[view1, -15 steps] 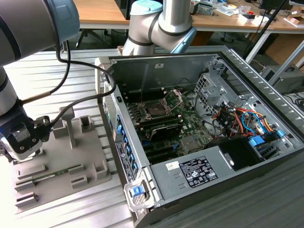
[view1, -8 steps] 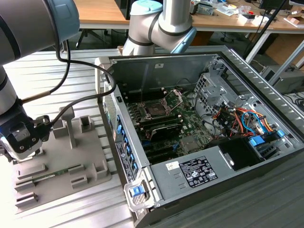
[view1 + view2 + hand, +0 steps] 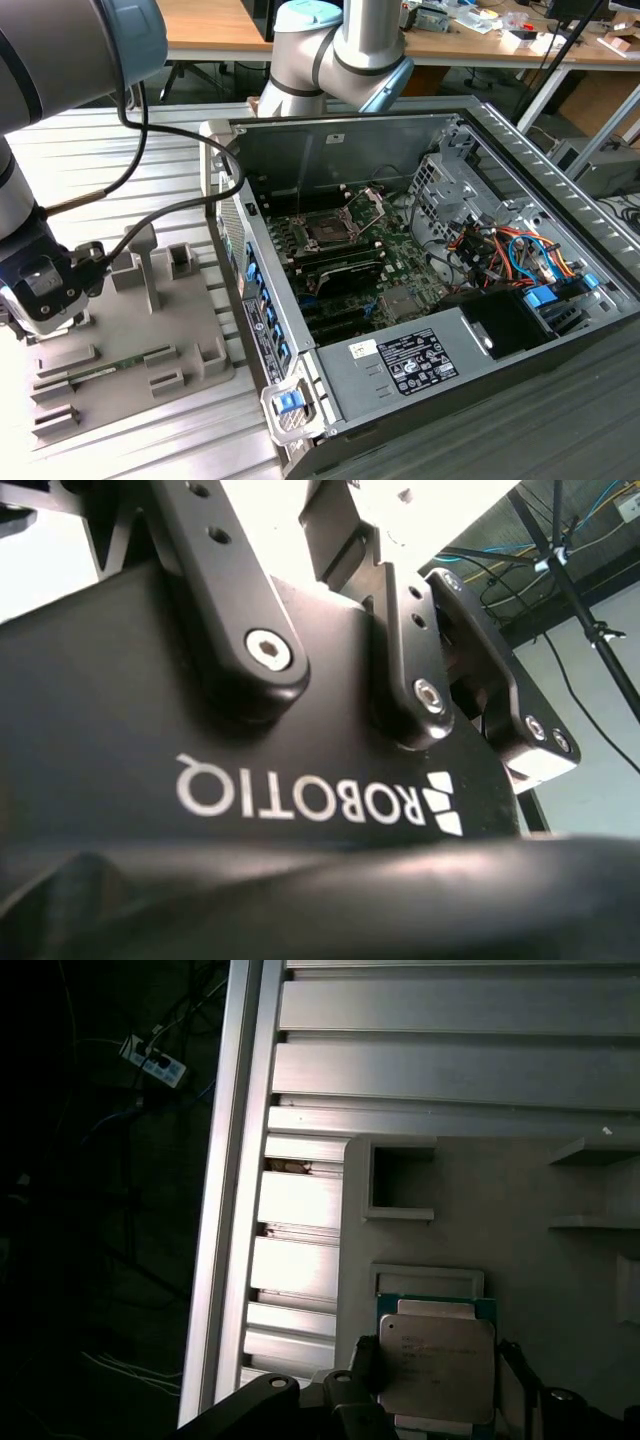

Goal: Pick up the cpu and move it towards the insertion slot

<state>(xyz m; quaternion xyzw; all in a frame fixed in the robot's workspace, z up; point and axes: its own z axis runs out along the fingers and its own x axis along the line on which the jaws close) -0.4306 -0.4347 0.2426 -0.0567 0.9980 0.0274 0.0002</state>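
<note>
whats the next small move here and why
Probably a short straight lift, now it's gripped: the pale silvery square cpu is above the grey fixture plate, the gripper holding it, and the dark square insertion slot is away in the open case.

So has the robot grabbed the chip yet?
Yes. Done: the gripper sits around the chip. In hand: the chip is held just above its gray holder. Left: it hasn't gone to the open socket inside the computer.

Grey parts holder [image 3: 125,325], open computer case [image 3: 335,145]
</note>
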